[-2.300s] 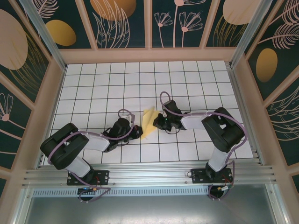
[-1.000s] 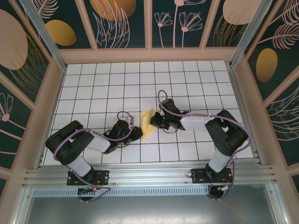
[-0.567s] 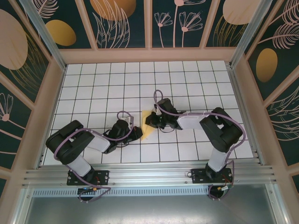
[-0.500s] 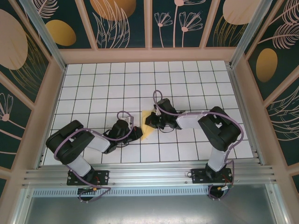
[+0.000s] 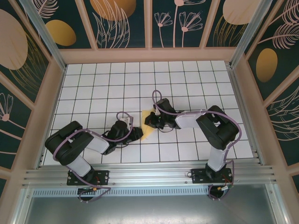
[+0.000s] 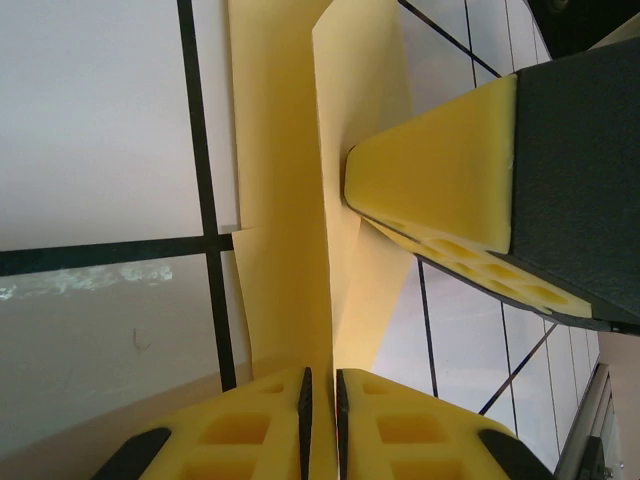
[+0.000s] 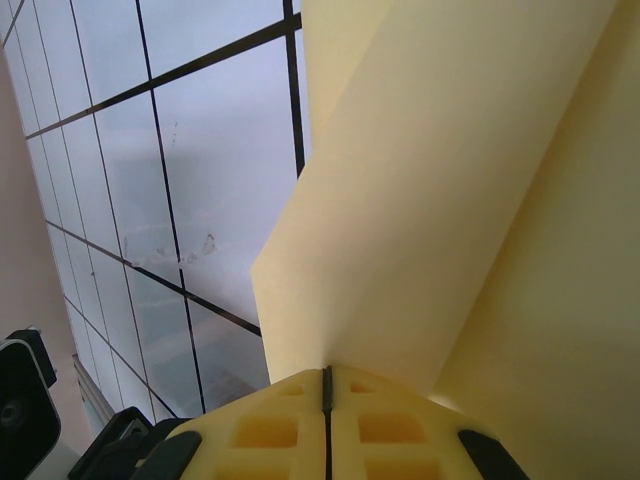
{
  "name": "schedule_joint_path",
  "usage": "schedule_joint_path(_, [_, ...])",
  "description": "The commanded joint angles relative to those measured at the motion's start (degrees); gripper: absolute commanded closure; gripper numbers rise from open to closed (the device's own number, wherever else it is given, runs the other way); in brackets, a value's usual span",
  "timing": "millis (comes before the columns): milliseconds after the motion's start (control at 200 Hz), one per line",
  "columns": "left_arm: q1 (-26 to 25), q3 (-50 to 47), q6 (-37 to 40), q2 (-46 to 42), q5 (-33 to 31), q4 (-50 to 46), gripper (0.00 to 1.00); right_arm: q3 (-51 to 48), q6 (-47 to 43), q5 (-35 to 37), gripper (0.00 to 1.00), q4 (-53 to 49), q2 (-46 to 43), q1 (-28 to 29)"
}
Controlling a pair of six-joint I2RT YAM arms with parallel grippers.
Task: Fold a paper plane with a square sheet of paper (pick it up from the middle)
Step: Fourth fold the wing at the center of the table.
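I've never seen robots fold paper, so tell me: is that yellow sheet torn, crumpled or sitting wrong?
Nothing stands out. The yellow paper is folded with clean creases and stands partly up off the table, pinched in the right gripper, its ridge running between the pads of the left gripper. No tear or crumple shows.

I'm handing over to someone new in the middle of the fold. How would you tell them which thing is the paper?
Start at the white tiled table and go to the spot near its middle where the left pincer and the right pincer come together. The paper is pinched between them. It is a thin, folded, pale-yellow sheet, unlike the flat white tiles under it and the black pincer bodies on either side.
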Motion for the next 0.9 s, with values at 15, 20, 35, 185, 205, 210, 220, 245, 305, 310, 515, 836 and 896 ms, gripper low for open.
schedule_joint_path(15, [0.41,-1.37,-0.31,-0.51,1.73,0.78,0.86,1.44,0.40,0.84,0.91,-0.12,0.76,0.32])
schedule_joint_path(20, [0.41,-1.36,-0.30,-0.51,1.78,0.79,0.86,1.41,0.37,0.84,0.91,-0.12,0.78,0.27])
schedule_joint_path(35, [0.44,-1.35,-0.29,-0.38,1.89,0.75,0.86,1.46,0.39,0.87,0.91,-0.12,0.76,0.31])
schedule_joint_path(185, [0.44,-1.31,-0.17,0.19,2.52,0.95,0.90,1.44,0.39,0.84,0.91,-0.21,0.82,0.32])
schedule_joint_path(205, [0.41,-1.26,-0.20,0.26,2.53,0.97,0.90,1.44,0.35,0.84,0.91,-0.21,0.86,0.32])
schedule_joint_path(210, [0.41,-1.26,-0.20,0.26,2.53,0.97,0.91,1.46,0.35,0.84,0.91,-0.21,0.88,0.32])
schedule_joint_path(220, [0.40,-1.24,-0.20,0.26,2.53,0.97,0.91,1.41,0.39,0.91,0.91,-0.27,0.89,0.36])
schedule_joint_path(245, [0.41,-1.30,-0.20,0.35,2.53,1.05,0.92,1.42,0.35,1.00,0.91,-0.34,0.85,0.32])
schedule_joint_path(305, [0.45,-1.17,-0.16,0.57,2.61,1.06,0.97,1.49,0.34,1.10,0.91,-0.44,0.97,0.32])
schedule_joint_path(310, [0.47,-1.17,-0.18,0.59,2.61,1.06,0.97,1.53,0.34,1.11,0.91,-0.45,1.02,0.32])
schedule_joint_path(515, [0.46,-1.56,-1.04,2.08,2.79,2.07,1.00,1.71,0.10,1.12,0.91,-1.20,1.41,0.36])
schedule_joint_path(836, [0.46,-1.26,-2.90,2.37,-1.29,-3.51,1.00,2.04,-0.76,-0.09,0.89,-0.84,-0.18,0.23])
schedule_joint_path(896, [0.47,-1.27,-3.20,2.36,-1.94,-4.63,1.00,1.89,-1.01,-0.93,0.89,-0.48,-0.51,0.19])
